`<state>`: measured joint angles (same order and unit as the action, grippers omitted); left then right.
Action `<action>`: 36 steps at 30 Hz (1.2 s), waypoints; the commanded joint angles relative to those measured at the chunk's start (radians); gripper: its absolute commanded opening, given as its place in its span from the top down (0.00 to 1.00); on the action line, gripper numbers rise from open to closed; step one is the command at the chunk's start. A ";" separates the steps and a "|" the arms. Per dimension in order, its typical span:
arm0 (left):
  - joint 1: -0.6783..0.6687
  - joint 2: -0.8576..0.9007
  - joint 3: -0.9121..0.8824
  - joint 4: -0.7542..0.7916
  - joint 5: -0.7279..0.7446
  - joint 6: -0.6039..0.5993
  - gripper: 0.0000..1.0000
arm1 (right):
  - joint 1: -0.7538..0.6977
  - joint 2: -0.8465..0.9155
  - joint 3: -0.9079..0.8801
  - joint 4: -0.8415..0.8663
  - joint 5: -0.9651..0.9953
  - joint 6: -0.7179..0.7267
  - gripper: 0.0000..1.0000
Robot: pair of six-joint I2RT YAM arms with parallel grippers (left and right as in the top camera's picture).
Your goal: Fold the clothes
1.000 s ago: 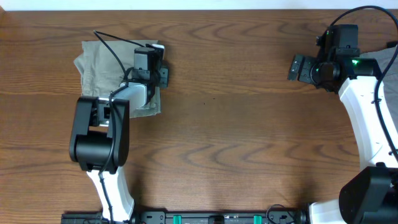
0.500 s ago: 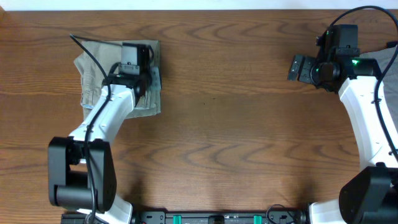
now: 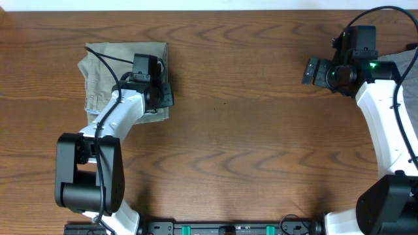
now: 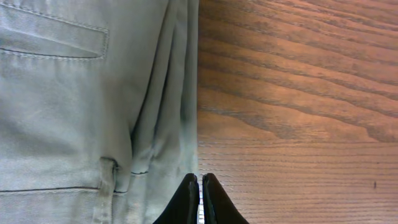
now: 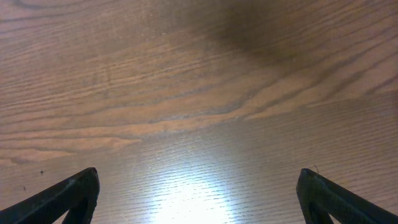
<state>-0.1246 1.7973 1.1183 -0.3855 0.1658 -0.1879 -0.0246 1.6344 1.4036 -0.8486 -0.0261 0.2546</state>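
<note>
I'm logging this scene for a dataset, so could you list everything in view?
shorts: one pair, pale khaki, folded, far-left part of the table
grey cloth: one, grey, at the right edge, mostly out of frame
table: one, brown wood grain, under everything
left arm: one, white and black, reaching over the shorts
right arm: one, white and black, along the right side
left gripper: one, black, shut, at the shorts' right edge
right gripper: one, black, open, above bare wood
</note>
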 commanded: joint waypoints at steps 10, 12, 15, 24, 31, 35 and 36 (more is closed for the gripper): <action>0.001 0.108 -0.017 0.179 0.018 -0.051 0.93 | -0.001 0.002 0.002 -0.001 0.008 -0.009 0.01; 0.001 0.127 -0.017 0.233 0.018 -0.058 0.94 | 0.000 0.002 0.002 -0.001 0.008 -0.009 0.01; 0.001 0.148 -0.017 0.299 0.005 -0.058 0.94 | 0.000 0.002 0.002 -0.001 0.008 -0.009 0.01; 0.003 0.178 -0.017 0.351 -0.154 -0.003 0.94 | 0.000 0.002 0.002 -0.001 0.008 -0.009 0.01; 0.017 0.240 -0.017 0.434 -0.170 0.000 0.94 | 0.000 0.002 0.002 -0.001 0.008 -0.009 0.01; 0.052 0.240 -0.017 0.444 -0.209 0.000 0.94 | 0.000 0.002 0.002 -0.001 0.008 -0.009 0.01; 0.064 0.240 -0.017 0.444 -0.209 0.000 0.94 | 0.000 0.002 0.002 -0.001 0.008 -0.009 0.01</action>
<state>-0.1070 2.0045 1.1076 0.0639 0.0216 -0.2050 -0.0246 1.6344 1.4036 -0.8486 -0.0257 0.2546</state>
